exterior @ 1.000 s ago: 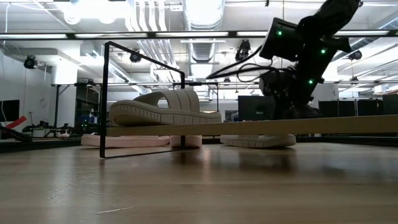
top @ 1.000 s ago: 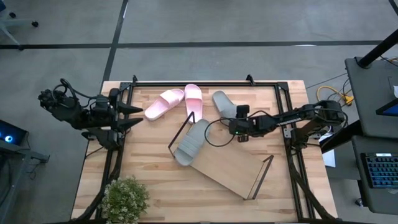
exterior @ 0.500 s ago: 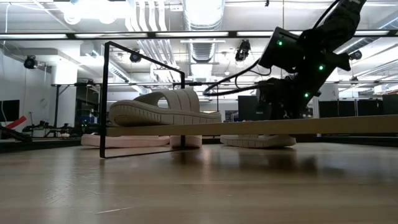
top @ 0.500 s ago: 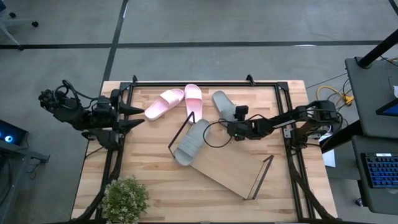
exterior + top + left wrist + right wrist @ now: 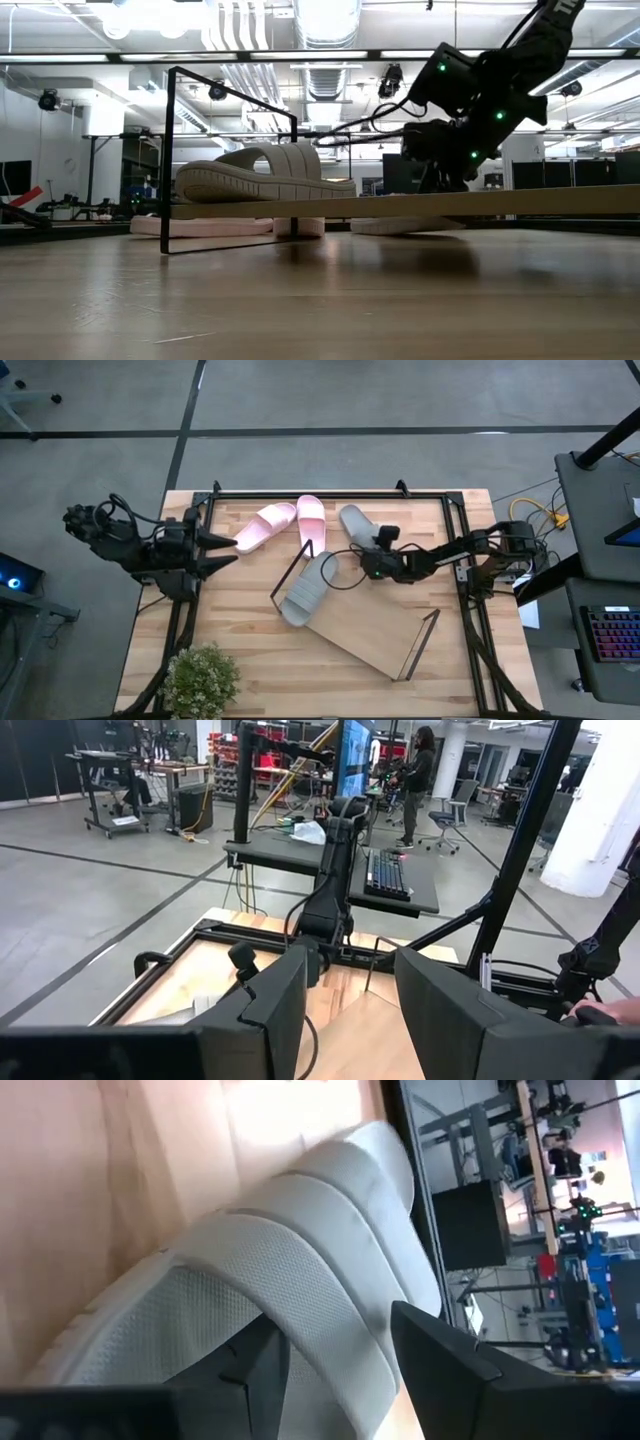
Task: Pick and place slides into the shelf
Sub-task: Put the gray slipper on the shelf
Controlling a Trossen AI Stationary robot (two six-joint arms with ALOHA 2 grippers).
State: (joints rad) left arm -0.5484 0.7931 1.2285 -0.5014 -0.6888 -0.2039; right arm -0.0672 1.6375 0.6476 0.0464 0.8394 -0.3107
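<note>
One grey slide (image 5: 352, 522) lies sole-down on the table beyond the shelf (image 5: 370, 625). My right gripper (image 5: 362, 558) is open and slants down onto it, straddling its ribbed strap (image 5: 330, 1310). A second grey slide (image 5: 305, 590) rests sole-down on the shelf's left end, beside the wire frame (image 5: 290, 568). Both pink slides (image 5: 263, 526) (image 5: 311, 520) lie on the table at the far side. My left gripper (image 5: 228, 550) waits open at the table's left edge, raised and level. My right gripper has one finger (image 5: 250, 1370) under the grey slide's strap and the other finger (image 5: 440, 1370) outside it, so the strap's edge (image 5: 345, 1370) runs between them. It comes slanting down from the table's right side. The slide's near end is tipped slightly off the table. Whether the pads press the strap I cannot tell.
The shelf lies slantwise across the table's middle, its right wire frame (image 5: 420, 645) near the front. A potted plant (image 5: 200, 678) stands at the near left corner. A dark rail (image 5: 330, 493) runs along the table's far edge. In the low view the shelf board (image 5: 450, 205) crosses in front of the gripper.
My right gripper has moved toward the table's left onto the grey slide, tipping its fingers further down and rolling a little. The grey slide has been nudged slightly toward the far left.
</note>
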